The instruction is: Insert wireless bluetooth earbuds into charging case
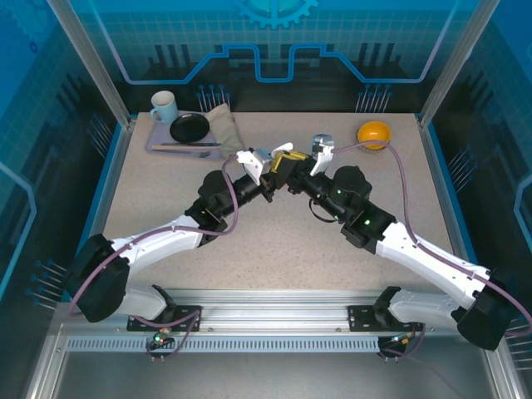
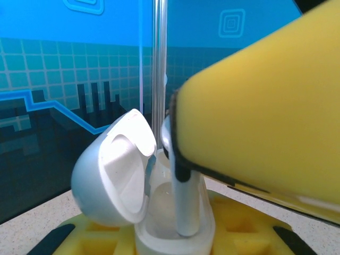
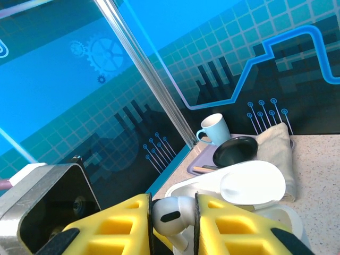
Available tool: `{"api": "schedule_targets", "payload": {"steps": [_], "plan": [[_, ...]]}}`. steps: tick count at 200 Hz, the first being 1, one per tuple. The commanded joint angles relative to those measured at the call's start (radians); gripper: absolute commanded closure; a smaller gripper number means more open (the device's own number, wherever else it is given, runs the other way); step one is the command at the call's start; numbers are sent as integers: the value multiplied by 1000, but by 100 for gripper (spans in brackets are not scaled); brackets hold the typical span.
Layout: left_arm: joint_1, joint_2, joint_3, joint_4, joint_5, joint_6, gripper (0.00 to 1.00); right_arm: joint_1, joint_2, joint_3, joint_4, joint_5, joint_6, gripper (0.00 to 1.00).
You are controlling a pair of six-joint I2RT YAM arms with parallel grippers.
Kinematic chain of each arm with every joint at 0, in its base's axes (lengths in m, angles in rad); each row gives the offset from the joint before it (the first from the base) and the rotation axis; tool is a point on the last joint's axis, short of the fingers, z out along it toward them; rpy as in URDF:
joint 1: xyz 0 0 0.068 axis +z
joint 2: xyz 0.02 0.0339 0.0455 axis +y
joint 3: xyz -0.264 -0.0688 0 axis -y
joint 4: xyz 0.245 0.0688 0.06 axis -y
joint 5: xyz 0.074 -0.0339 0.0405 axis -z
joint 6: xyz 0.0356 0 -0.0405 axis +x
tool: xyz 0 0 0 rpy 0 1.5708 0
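My left gripper (image 2: 172, 238) is shut on a white charging case (image 2: 204, 236), held upright with its lid (image 2: 114, 170) swung open to the left. My right gripper (image 3: 172, 219) is shut on a white earbud (image 3: 171, 211), pinched by its head between the yellow fingers (image 3: 114, 228). In the left wrist view the earbud's stem (image 2: 186, 204) reaches down into the case's open well under a right finger (image 2: 265, 117). The right wrist view has the open lid (image 3: 254, 183) just behind the earbud. From above, the left gripper (image 1: 268, 170) and right gripper (image 1: 291, 169) meet over the middle of the table.
A purple tray (image 1: 162, 146) at the back left carries a light blue mug (image 1: 164, 105), a black plate (image 1: 189, 127) and a beige cloth (image 1: 223, 125). An orange bowl (image 1: 374, 133) lies at the back right. Blue and dark printed walls ring the table.
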Motion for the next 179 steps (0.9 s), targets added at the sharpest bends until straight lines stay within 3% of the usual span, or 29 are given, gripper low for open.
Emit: {"api": "schedule_targets", "payload": {"steps": [1, 179], "plan": [[-7, -7, 48, 69, -15, -15, 100, 23, -13, -28, -28, 14, -27, 77], [-8, 3, 63, 57, -14, -28, 100, 23, 12, 13, -36, -12, -33, 80]]}}
